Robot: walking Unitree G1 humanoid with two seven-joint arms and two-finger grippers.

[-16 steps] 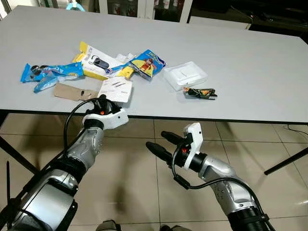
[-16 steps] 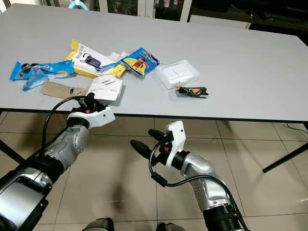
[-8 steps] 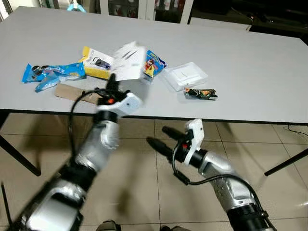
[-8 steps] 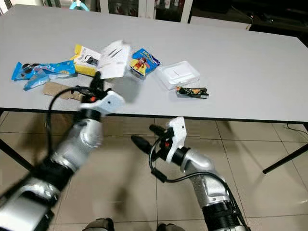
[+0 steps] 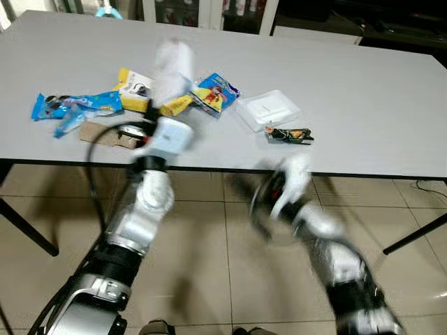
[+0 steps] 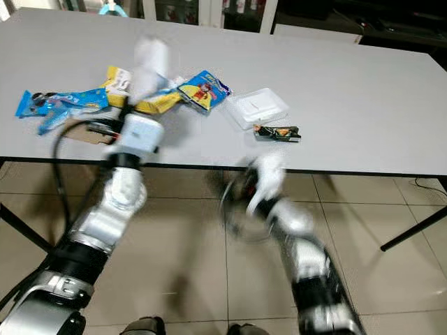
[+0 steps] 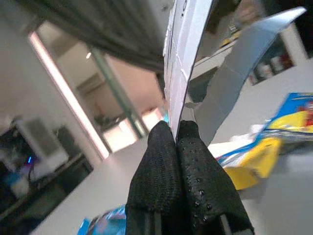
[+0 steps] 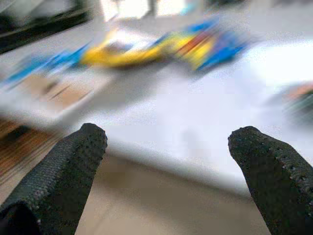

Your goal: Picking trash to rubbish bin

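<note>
Left gripper [image 7: 177, 139]: fingers pinched tight on the lower edge of a white cardboard box [image 5: 172, 61], held upright above the surface's [image 5: 363, 105] front edge. Right gripper [image 8: 171, 161]: fingers spread wide, nothing between them, in front of the front edge, a little higher than the table top; blurred. On the surface: blue wrapper [image 5: 70, 106], yellow pack [image 5: 140, 94], clear plastic box [image 5: 268, 109], small dark wrapper [image 5: 289, 134].

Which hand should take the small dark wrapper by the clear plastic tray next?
Right. The right hand is open and sits in front of the table edge near the dark wrapper. The left hand is shut on the white box, so it is busy.
</note>
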